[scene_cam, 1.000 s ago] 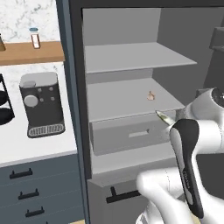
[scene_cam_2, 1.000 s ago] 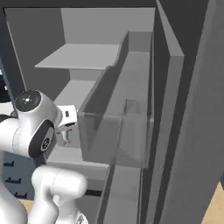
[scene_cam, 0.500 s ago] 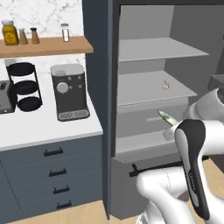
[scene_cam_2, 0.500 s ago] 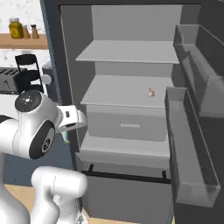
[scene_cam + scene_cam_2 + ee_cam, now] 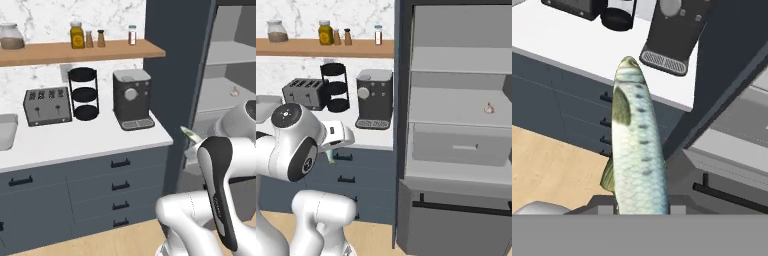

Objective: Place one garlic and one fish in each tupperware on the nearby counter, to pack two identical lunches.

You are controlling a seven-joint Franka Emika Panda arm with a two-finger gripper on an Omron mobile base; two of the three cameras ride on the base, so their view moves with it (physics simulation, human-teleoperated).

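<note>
You are holding the slim, silvery-green fish (image 5: 636, 145) in the pincer (image 5: 642, 207); its jaws are pressed in on the middle of the body, and the body is pointing straight away from the pincer, head foremost. In the left base view the fish (image 5: 190, 134) is showing as a pale sliver just beyond the arm, and in the right base view the fish (image 5: 330, 156) is hanging below the hand.

Beyond the fish's head, the white tabletop (image 5: 572, 45) is lying, with the coffee machine (image 5: 674, 30) standing on it just ahead. Under the pincer, dark blue-grey drawers (image 5: 557, 105) are running down to the wooden floor (image 5: 547, 170).

Off to one side of the pincer, the tall open cabinet (image 5: 456, 125) is standing, and one small garlic (image 5: 489, 107) is sitting on its middle shelf, well apart from the pincer. Farther along the tabletop, past the coffee machine, a black tiered stand (image 5: 84, 94) and a toaster (image 5: 47, 105) are standing, and a pale grey tupperware (image 5: 6, 131) is showing at the frame's edge.
</note>
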